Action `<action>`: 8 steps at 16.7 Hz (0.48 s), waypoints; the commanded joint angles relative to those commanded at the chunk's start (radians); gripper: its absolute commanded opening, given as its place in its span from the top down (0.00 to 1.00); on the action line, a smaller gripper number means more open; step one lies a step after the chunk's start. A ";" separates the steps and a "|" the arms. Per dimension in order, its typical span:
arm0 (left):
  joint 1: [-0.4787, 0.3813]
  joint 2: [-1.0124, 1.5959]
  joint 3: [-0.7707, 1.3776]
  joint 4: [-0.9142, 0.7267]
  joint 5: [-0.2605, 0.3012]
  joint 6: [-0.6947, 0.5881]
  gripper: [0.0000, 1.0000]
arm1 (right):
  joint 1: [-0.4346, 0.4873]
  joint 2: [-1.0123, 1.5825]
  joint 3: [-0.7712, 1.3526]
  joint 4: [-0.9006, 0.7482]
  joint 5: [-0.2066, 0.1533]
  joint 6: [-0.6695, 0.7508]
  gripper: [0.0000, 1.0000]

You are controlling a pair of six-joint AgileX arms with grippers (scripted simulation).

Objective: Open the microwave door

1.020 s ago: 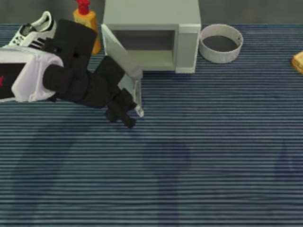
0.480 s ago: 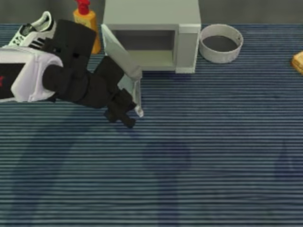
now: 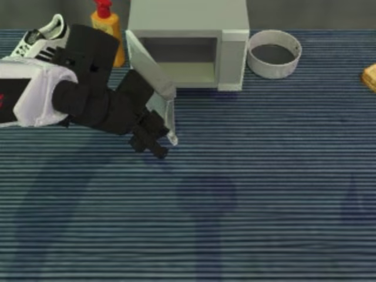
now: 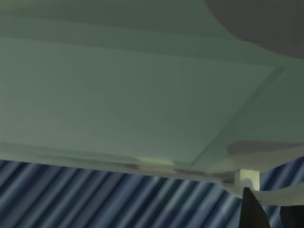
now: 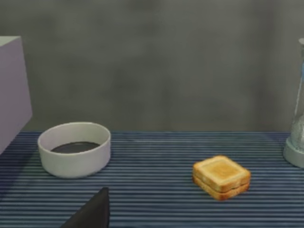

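The grey microwave [image 3: 188, 35] stands at the back middle of the table. The microwave door [image 3: 150, 70] is swung out toward the front left, leaving the cavity open to view. My left gripper [image 3: 154, 141] sits at the door's free end, shut on the pale bar handle [image 4: 285, 194]. In the left wrist view the door panel [image 4: 118, 95] fills most of the picture, and the handle passes between my left gripper's [image 4: 273, 213] two dark fingers. My right gripper [image 5: 95, 213] shows only as a dark wedge in its own wrist view, low over the table's right side.
A round grey ring-shaped bowl [image 3: 274, 53] stands right of the microwave, and toast [image 3: 370, 76] lies at the right edge. A yellow bottle with a red cap [image 3: 107, 26] and a sneaker [image 3: 41, 38] sit back left. A glass vessel [image 5: 297, 133] stands far right.
The left gripper and the door's free end have edged very slightly left. Nothing else has moved.
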 joint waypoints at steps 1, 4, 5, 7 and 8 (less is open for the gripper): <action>0.000 0.000 0.000 0.000 0.000 0.000 1.00 | 0.000 0.000 0.000 0.000 0.000 0.000 0.00; 0.000 0.000 -0.003 -0.007 0.012 0.009 1.00 | 0.000 0.000 0.000 0.000 0.000 0.000 0.00; 0.005 0.000 -0.002 -0.012 0.018 0.021 1.00 | 0.000 0.000 0.000 0.000 0.000 0.000 0.00; 0.017 -0.001 0.001 -0.021 0.032 0.046 1.00 | 0.000 0.000 0.000 0.000 0.000 0.000 0.00; 0.023 -0.003 0.002 -0.026 0.039 0.059 1.00 | 0.000 0.000 0.000 0.000 0.000 0.000 0.00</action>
